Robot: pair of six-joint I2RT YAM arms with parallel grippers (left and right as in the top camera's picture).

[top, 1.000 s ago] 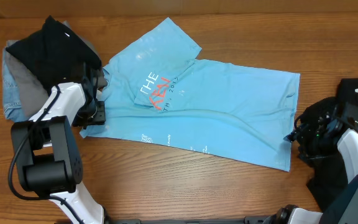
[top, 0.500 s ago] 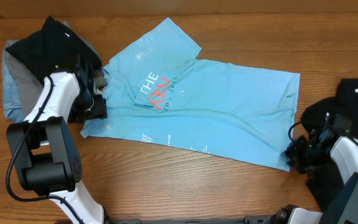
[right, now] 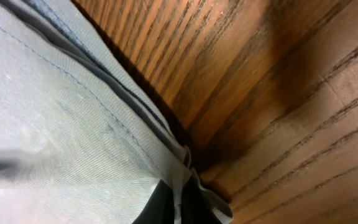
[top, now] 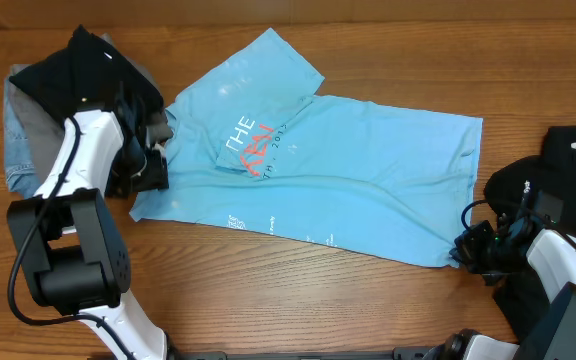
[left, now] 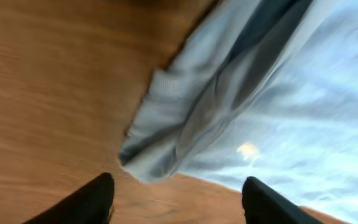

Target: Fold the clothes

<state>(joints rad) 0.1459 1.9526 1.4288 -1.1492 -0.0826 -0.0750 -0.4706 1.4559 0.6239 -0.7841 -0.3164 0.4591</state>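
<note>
The clothes, a light blue T-shirt (top: pixel 348 180) with orange-red and white lettering, lies spread across the middle of the table, one sleeve folded over its chest. My right gripper (top: pixel 460 250) is shut on the shirt's near right hem corner (right: pixel 179 171), and the cloth is pinched between its two dark fingers (right: pixel 160 205). My left gripper (top: pixel 153 172) hovers at the shirt's left corner (left: pixel 160 146); it is open, and its fingers (left: pixel 92 199) straddle bare wood just short of the bunched cloth edge.
A pile of dark and denim garments (top: pixel 58 90) sits at the far left behind the left arm. Another black garment (top: pixel 568 160) lies at the right edge, next to the right arm. The table is brown wood (top: pixel 298 300).
My right gripper slid toward the shirt's near right corner and closed on the hem. The left gripper shifted slightly at the shirt's left corner and stays open.
</note>
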